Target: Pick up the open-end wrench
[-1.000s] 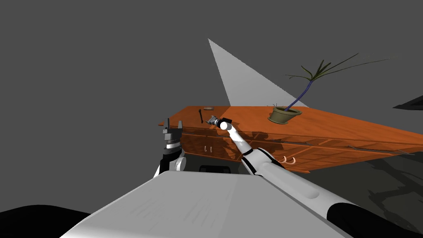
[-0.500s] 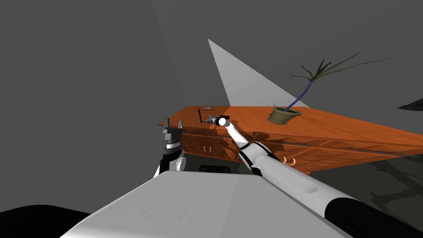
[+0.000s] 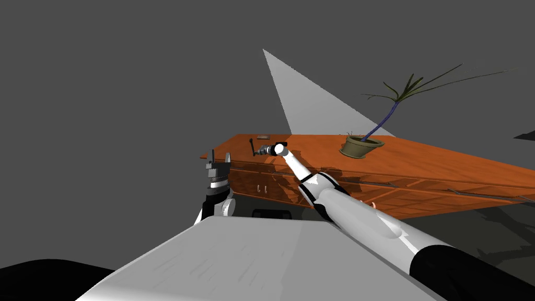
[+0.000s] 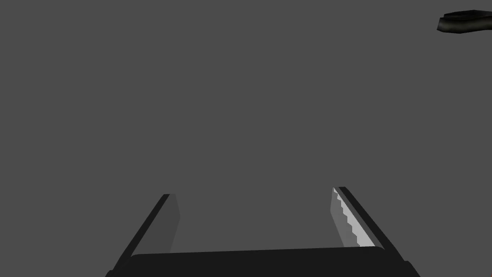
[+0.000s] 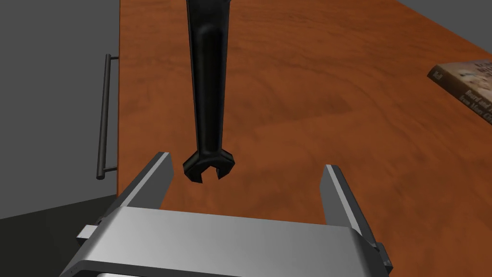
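Observation:
A black open-end wrench (image 5: 207, 86) lies flat on the orange-brown wooden sideboard top (image 5: 336, 96), near its end edge. Its forked end points at my right gripper (image 5: 246, 163), which is open and low over the wood. The fork lies between the fingers, closer to one finger (image 5: 158, 168) and touching neither. In the head view the wrench (image 3: 254, 146) is a thin dark bar with the right gripper (image 3: 262, 151) just beside it. My left gripper (image 3: 220, 157) is held up by the sideboard's near corner, and its fingers (image 4: 348, 216) stand open on nothing.
A book (image 5: 468, 89) lies on the top beyond the wrench, also seen as a small book (image 3: 263, 137) near the back edge. A potted plant (image 3: 359, 146) stands farther along. A dark bar handle (image 5: 103, 115) runs along the sideboard's end face.
My right arm has stretched out along the sideboard top, bringing the open gripper up to the wrench. The left arm and the wrench have not moved.

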### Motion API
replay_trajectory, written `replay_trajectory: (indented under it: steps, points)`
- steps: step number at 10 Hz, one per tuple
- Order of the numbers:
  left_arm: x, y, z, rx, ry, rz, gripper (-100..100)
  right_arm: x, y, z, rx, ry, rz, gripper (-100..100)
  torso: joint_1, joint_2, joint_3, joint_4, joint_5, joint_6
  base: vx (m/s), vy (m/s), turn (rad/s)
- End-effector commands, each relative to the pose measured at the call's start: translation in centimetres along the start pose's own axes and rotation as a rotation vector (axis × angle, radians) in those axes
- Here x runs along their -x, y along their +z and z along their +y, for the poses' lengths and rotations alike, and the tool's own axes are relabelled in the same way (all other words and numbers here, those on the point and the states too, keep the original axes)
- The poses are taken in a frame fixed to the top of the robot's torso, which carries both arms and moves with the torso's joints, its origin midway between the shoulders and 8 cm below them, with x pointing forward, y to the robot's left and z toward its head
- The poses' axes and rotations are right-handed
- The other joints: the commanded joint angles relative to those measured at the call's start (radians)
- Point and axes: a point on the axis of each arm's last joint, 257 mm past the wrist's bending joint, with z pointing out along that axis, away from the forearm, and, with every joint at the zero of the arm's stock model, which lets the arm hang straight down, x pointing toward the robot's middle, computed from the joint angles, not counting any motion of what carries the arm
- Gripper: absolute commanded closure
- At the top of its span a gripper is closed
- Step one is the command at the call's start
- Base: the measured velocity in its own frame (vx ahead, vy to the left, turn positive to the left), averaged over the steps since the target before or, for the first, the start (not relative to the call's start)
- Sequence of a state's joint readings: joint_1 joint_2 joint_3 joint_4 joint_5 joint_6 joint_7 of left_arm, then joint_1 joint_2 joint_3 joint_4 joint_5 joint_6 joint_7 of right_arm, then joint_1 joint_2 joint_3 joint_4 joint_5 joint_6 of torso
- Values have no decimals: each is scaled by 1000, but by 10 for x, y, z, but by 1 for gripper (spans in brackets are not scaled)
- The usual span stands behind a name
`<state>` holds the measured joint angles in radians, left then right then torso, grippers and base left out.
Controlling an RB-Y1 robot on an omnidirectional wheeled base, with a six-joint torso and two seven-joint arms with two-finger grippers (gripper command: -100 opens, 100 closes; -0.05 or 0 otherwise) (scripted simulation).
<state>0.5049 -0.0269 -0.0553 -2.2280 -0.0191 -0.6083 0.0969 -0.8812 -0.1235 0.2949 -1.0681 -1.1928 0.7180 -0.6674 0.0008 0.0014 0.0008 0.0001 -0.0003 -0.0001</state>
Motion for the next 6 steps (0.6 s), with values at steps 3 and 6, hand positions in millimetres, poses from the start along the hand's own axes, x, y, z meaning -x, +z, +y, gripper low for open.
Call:
replay_trajectory:
  steps: [3,6]
  points:
    - [0,0,0,0,0,0,0,-18,8,-17,-86,45,-24,-100,0,0,0,0,0,0,16,-10,27]
    - [0,0,0,0,0,0,0,-23,10,-23,-108,56,-28,-100,1,0,0,0,0,0,16,-4,20]
